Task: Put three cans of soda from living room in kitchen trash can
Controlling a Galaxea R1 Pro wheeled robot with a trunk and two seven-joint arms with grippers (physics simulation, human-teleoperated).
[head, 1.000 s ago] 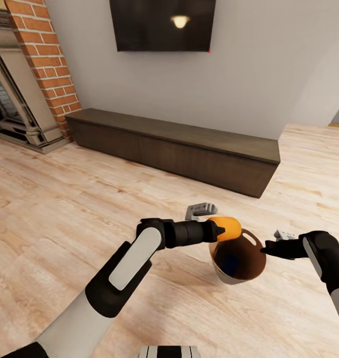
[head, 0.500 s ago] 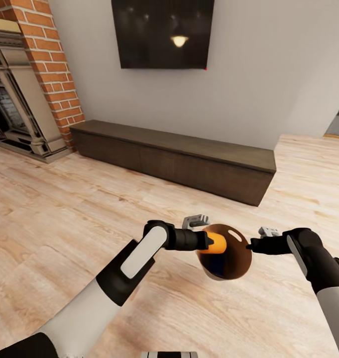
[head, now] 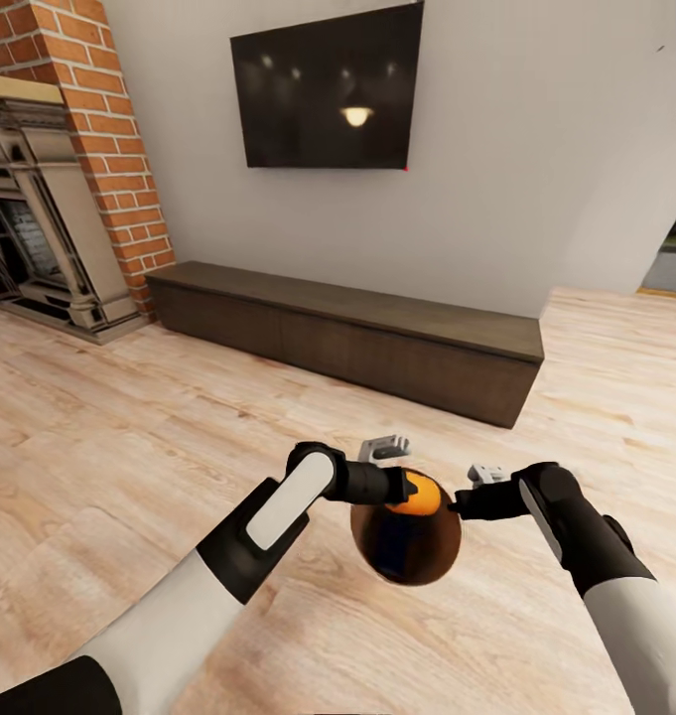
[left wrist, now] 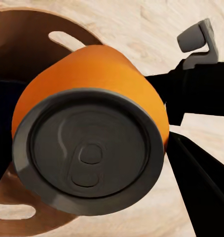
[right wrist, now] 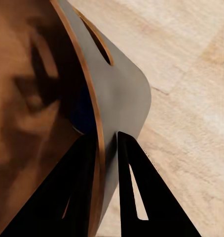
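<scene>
The can of soda (head: 420, 494) is held by the left end effector (head: 407, 487) right at the mouth of the tash can (head: 407, 541), above the light wood floor (head: 129, 437) of the living room. In the head view only an orange part of it shows, at the far rim of the pail, beside the black end of the left arm. In the left wrist view the can of soda (left wrist: 92, 143) is very near to the camera, its grey metal top with the pull tab turned toward the lens, and the brown inside of the tash can (left wrist: 23, 44) with its oval hand slot lies behind it. The fingers themselves are mostly hidden, but the can hangs in the air at the end of this arm, so the left end effector is pinching it.

The right end effector (head: 459, 504) holds the tash can by its rim. In the right wrist view its two dark fingers (right wrist: 136, 197) stand one on each side of the thin wall (right wrist: 119, 103), pressed on it, brown inside and grey outside.

Behind the arms there are a long dark low cabinet (head: 357, 333) against the wall, a wall TV (head: 328, 89) and a brick fireplace (head: 50, 179).
</scene>
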